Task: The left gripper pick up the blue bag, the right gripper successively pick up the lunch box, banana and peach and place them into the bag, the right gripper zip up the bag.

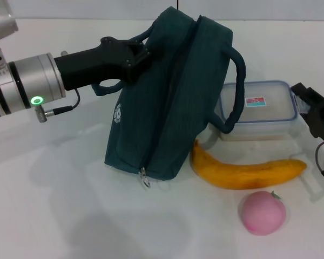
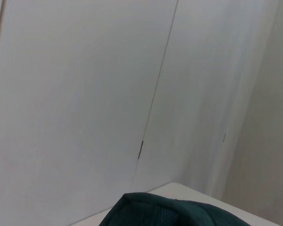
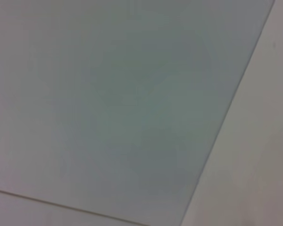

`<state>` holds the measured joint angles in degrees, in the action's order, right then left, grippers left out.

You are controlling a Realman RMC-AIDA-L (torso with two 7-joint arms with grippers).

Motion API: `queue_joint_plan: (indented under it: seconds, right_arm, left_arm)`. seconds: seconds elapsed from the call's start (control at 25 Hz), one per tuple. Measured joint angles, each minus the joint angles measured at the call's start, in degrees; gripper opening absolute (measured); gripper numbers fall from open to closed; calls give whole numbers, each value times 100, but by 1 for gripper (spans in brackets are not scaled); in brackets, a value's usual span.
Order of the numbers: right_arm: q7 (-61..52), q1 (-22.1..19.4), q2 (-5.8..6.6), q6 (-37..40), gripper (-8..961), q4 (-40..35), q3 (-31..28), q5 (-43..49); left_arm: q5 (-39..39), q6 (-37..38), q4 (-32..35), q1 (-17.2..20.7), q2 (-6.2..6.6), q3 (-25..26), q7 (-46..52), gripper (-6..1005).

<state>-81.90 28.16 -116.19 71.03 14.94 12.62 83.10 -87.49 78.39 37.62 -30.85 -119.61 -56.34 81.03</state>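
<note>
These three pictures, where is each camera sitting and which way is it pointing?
Head view: on the robot's head, looking down at the table; shows the left gripper at the blue bag, the right gripper beside the lunch box, plus the banana and peach.
Left wrist view: on the left arm, facing a pale wall; no robot parts.
Right wrist view: on the right arm, facing blank pale panels only.
Shared: head and left wrist both show the bag.

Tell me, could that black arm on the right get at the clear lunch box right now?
Probably yes. The right gripper sits right beside the lunch box, whose lid has a small label on top; only a blue bag handle hangs against its far side.
</note>
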Motion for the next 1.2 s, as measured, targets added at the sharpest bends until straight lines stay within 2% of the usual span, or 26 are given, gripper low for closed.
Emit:
queue_joint_plan:
  seconds: [0.36, 1.2]
  right_arm:
    - [-18, -65, 0, 327, 291, 0, -49, -8]
    - [-440, 21, 0, -151, 263, 141, -21, 126]
  left_arm:
    - [-7, -9, 0, 16, 14, 2, -15, 37]
    - [-2, 8, 0, 32, 17, 1, -43, 37]
